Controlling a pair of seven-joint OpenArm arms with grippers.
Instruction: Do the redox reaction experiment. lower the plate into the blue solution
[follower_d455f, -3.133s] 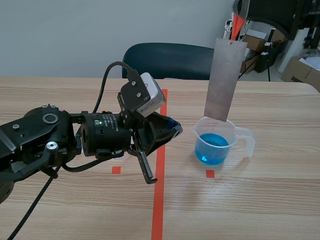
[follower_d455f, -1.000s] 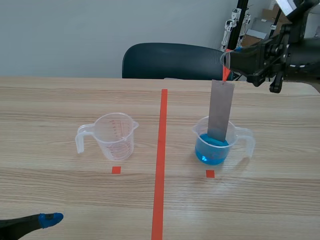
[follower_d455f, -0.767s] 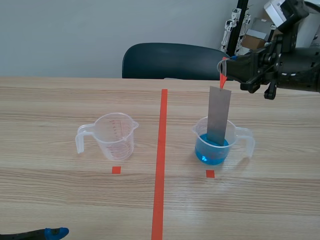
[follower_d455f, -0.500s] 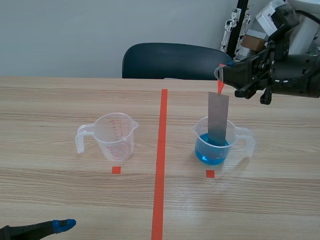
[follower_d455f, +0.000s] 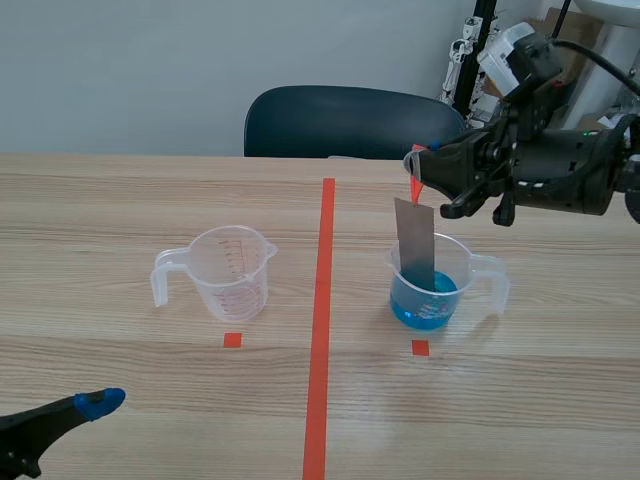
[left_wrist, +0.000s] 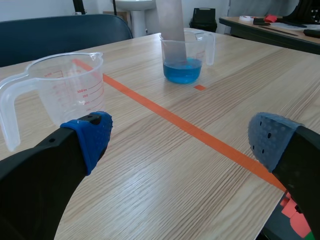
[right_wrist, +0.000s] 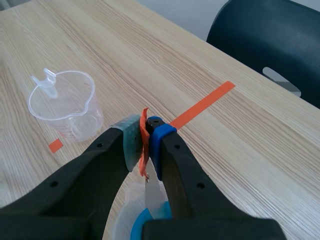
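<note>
Your right gripper is pinched shut on the orange tab at the top of the plate. The plate hangs slightly tilted, its lower end in the solution inside the beaker. Your left gripper stands wide open, holding nothing, near the empty beaker. That beaker's red scale figures are too small to read.
</note>
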